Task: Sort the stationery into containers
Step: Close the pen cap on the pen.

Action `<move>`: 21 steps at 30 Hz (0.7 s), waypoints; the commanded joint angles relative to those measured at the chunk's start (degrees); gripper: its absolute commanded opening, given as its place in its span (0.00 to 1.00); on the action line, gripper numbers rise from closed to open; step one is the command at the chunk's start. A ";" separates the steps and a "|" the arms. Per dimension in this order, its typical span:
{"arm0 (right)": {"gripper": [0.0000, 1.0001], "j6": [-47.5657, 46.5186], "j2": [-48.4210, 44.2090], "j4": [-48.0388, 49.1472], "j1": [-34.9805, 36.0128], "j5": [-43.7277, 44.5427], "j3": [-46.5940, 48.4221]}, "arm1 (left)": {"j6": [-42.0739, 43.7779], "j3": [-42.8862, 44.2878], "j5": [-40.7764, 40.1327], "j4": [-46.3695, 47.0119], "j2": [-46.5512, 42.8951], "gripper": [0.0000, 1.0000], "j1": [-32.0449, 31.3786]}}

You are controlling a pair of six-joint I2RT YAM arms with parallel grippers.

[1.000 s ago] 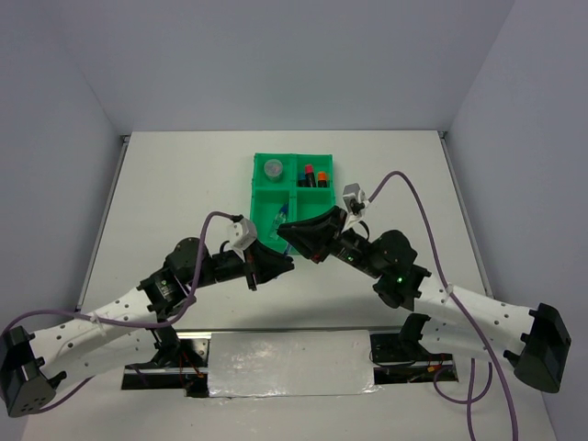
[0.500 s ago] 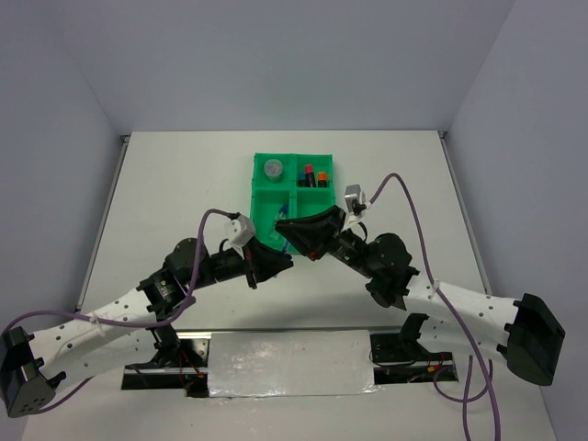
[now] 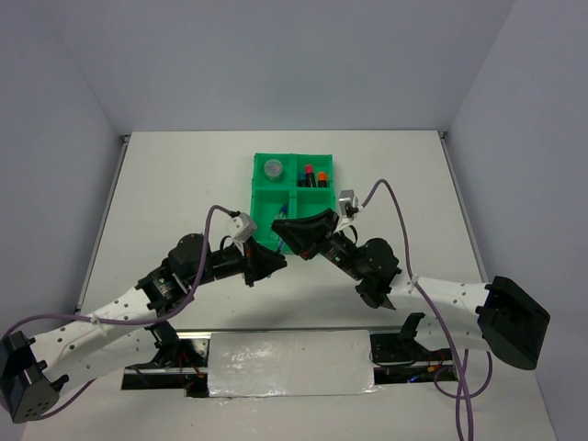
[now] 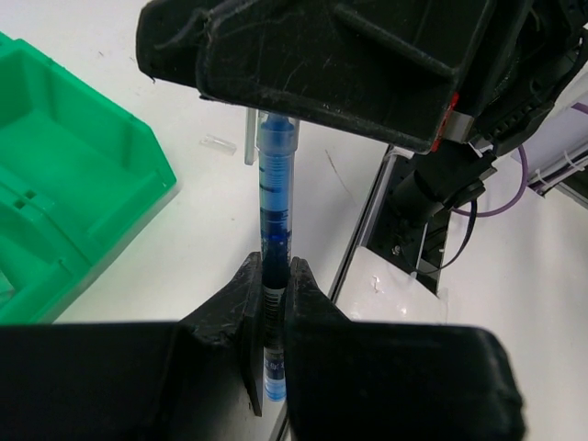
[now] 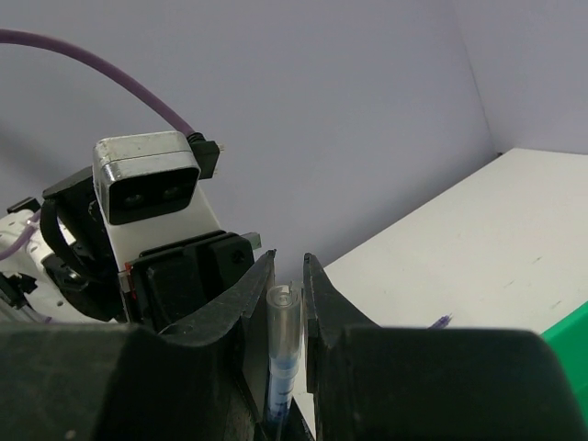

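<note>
Your blue pen (image 4: 275,175) is off the counter (image 3: 165,184), held in the air between the two arms, just on the near side of the green tray (image 3: 255,184) by its near-left compartment. The left gripper (image 4: 273,285) is drawn in narrow and pinches the barrel near one end. The right gripper (image 5: 285,276) is also narrow, and the pen's clear tube end sits between its fingers, seemingly clamped too.

Expect the pen to be very light, stiff and thin. The smooth round plastic barrel is likely to roll or swivel in a loose pinch. With both grippers on it, any pull that is off its line could bend it or snap it free. Take hold across the barrel, well in from the tip, so the fingers sit square on its sides. Judged from here, one end should be let go before the other arm moves off.

The long axis runs straight from the left gripper to the right gripper, the clear end toward the right arm. In the left wrist view, the printed end sits within the left fingers. In the top view that line angles away from you toward the tray.
</note>
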 commanded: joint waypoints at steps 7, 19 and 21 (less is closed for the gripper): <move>0.00 0.93 7.39 -10.20 5.62 -8.95 -7.71 | -5.87 3.74 -1.86 32.95 -2.12 0.00 3.23; 0.00 4.01 12.58 -4.29 7.20 -8.69 -7.63 | -8.34 0.49 -4.14 43.86 -0.89 0.00 3.32; 0.00 4.27 12.93 -3.94 7.46 -8.51 -8.07 | -7.72 1.18 -4.76 43.07 -1.15 0.00 3.40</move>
